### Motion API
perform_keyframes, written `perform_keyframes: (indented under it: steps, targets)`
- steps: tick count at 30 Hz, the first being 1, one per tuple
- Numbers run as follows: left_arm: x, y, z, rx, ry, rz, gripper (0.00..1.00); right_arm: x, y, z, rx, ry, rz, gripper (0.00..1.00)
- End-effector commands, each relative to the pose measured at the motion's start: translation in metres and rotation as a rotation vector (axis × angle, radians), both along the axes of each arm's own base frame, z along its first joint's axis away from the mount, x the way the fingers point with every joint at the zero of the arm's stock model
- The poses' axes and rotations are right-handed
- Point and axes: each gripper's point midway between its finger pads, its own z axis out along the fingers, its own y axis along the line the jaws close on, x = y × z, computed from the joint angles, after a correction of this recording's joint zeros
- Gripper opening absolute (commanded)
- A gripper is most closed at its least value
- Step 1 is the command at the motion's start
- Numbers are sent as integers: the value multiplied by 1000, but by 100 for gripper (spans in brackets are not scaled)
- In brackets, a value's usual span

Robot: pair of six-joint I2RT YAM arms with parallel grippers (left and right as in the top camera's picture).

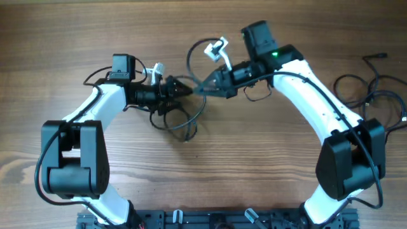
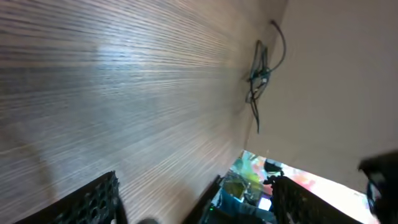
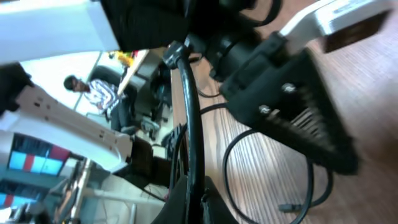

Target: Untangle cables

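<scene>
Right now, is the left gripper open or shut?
Open. In the left wrist view, the left gripper shows its two fingers wide apart, with table and some colourful background between them.

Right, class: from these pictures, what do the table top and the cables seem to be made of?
The table top: wood or wood-look laminate, matte; straight brown grain lines show. The cables: probably a rubber or plastic sheath, smooth black with slight sheen; they bend into loose loops.
</scene>
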Motion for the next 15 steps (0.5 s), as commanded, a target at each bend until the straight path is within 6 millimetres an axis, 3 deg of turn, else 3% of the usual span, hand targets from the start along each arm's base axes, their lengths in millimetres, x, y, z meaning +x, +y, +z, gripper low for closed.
perform_keyframes:
  steps: [1, 6, 10, 15]
  targets:
    - [-3, -4, 12, -60, -21, -25, 78, 3, -3, 17, 57, 64, -16, 4]
    - [-3, -4, 11, -57, -20, -24, 74, -1, 0, 41, 179, 85, 47, 4]
    - [-3, -4, 11, -57, -20, -23, 82, -8, 0, 77, 326, 92, 164, 4]
    - [-3, -4, 11, -57, -15, -20, 88, 0, 3, 94, 327, 89, 186, 4]
